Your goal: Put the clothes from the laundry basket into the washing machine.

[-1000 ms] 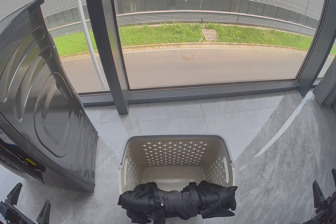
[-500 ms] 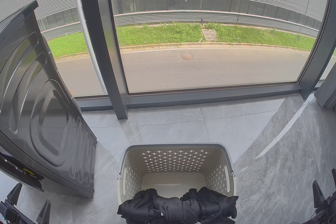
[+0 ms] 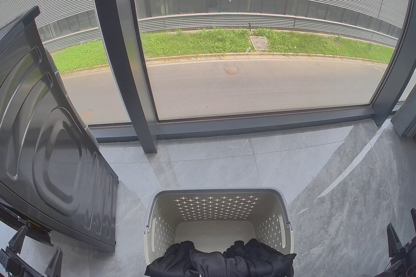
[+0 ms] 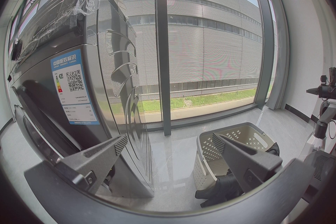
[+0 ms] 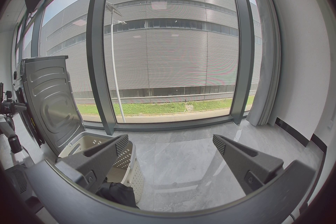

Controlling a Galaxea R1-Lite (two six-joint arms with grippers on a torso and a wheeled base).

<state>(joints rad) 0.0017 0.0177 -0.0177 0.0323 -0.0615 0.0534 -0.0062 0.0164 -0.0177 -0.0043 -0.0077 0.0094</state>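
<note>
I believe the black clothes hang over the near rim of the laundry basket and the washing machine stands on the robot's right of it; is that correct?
Not quite. The washing machine stands on the robot's left of the laundry basket, not its right, as the head view shows. The black clothes do hang over the basket's near rim.

Grey marble-look floor (image 3: pixel 242 161) with a pale laundry basket (image 3: pixel 216 207) beside the dark washing machine (image 3: pixel 56 152)
</note>
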